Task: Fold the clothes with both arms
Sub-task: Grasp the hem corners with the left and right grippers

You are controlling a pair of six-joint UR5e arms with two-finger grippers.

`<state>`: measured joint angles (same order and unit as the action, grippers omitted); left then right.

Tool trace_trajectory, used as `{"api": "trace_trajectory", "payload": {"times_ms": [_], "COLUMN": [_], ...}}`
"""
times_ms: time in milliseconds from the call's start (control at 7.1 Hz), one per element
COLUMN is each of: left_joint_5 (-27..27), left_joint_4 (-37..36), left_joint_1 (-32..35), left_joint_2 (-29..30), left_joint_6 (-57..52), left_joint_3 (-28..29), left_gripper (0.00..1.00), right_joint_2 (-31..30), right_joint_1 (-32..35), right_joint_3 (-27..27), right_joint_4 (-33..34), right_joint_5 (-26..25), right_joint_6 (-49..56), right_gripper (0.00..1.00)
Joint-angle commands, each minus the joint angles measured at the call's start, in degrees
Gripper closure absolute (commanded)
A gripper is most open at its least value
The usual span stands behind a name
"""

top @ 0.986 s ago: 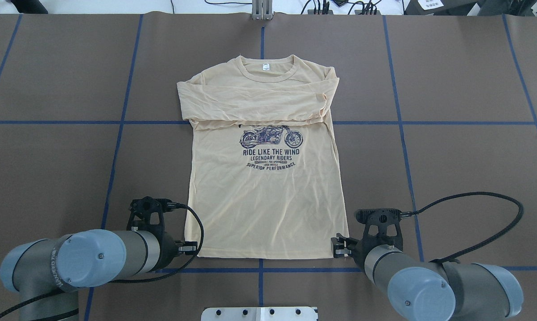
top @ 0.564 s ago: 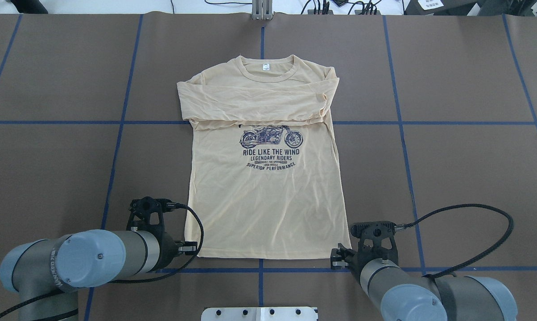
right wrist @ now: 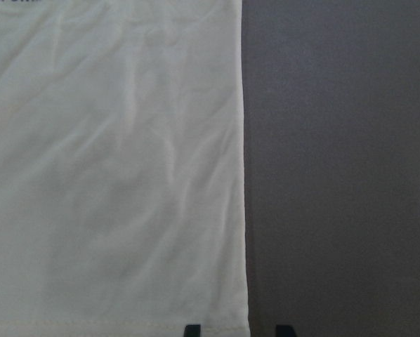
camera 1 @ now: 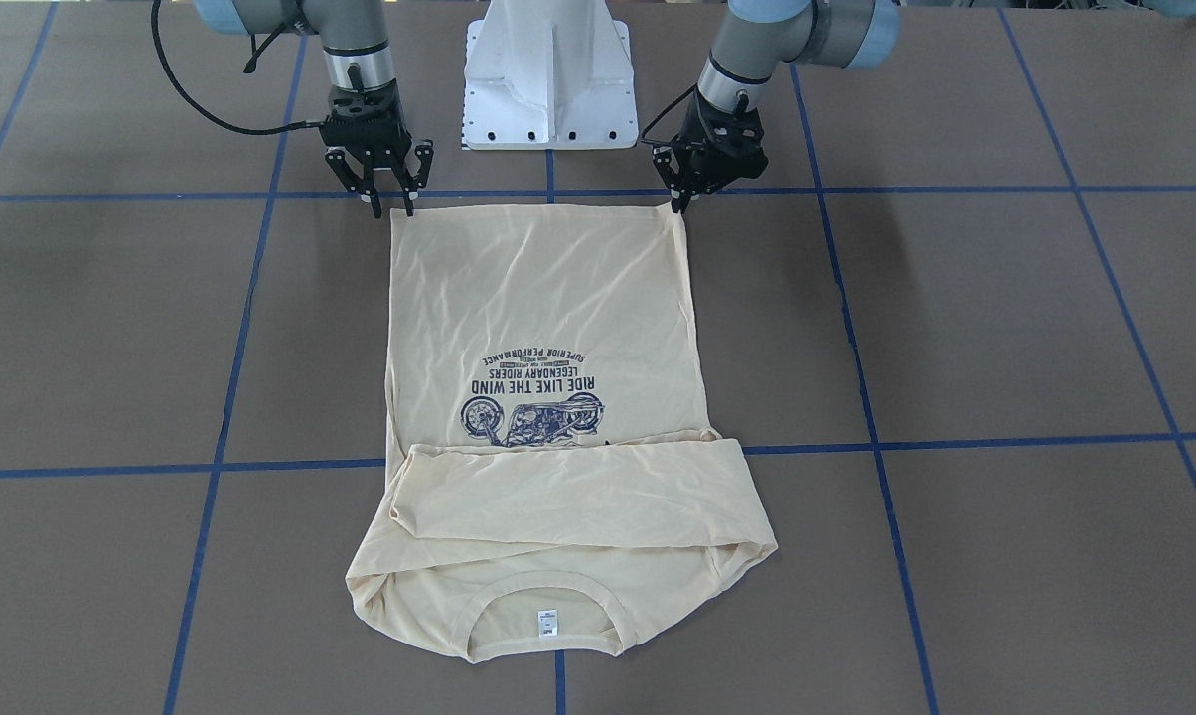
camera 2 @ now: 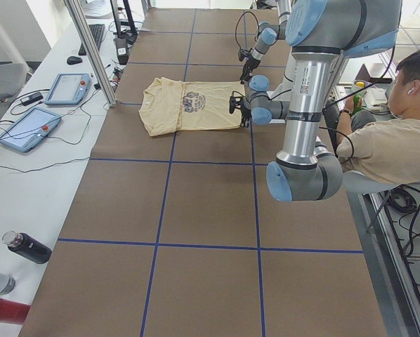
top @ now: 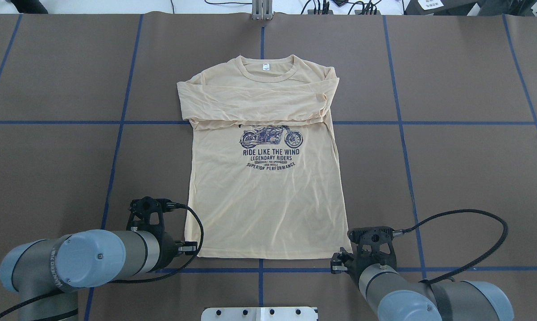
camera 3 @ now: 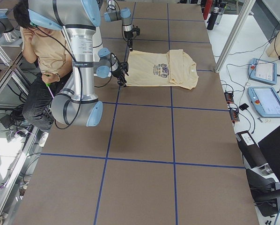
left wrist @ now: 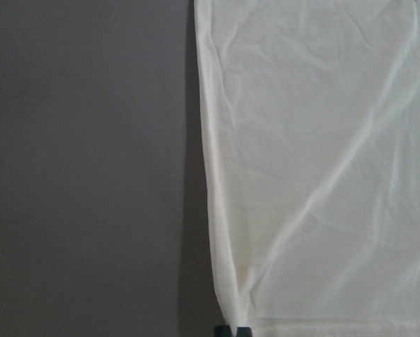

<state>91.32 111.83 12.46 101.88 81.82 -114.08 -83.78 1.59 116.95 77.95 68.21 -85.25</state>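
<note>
Two corners of T-shirt hem attended, shirt flat mid-table. Left gripper stays pinched on its corner. Right gripper, jaws apart, has drawn back toward pedestal and straddles hem edge.

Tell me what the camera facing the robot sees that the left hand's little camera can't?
Only the facing camera shows the whole shirt, its motorcycle picture, the white base and both grippers: left gripper pinched shut on one bottom corner, right gripper open at the other. Only the left wrist camera shows the cloth puckering toward dark fingertips up close. Both show cream cloth on the brown table.
</note>
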Motion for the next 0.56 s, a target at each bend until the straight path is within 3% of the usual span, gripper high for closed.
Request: {"api": "trace_trajectory", "payload": {"times_ms": [0, 423], "left_joint_5": [0.0, 0.0], "left_joint_4": [0.05, -0.04], "left_joint_1": [0.02, 0.02], "left_joint_2": [0.08, 0.08], "left_joint_6": [0.0, 0.0], "left_joint_3": [0.0, -0.44], "left_gripper": [1.0, 1.0], "right_joint_2": [0.11, 0.55], "right_joint_1": [-0.01, -0.1], "right_joint_3": [-0.15, -0.06], "right_joint_4": [0.01, 0.01], "right_joint_5": [-0.01, -0.09], "right_joint_6": [0.0, -1.41], "right_gripper": [0.57, 0.77]}}
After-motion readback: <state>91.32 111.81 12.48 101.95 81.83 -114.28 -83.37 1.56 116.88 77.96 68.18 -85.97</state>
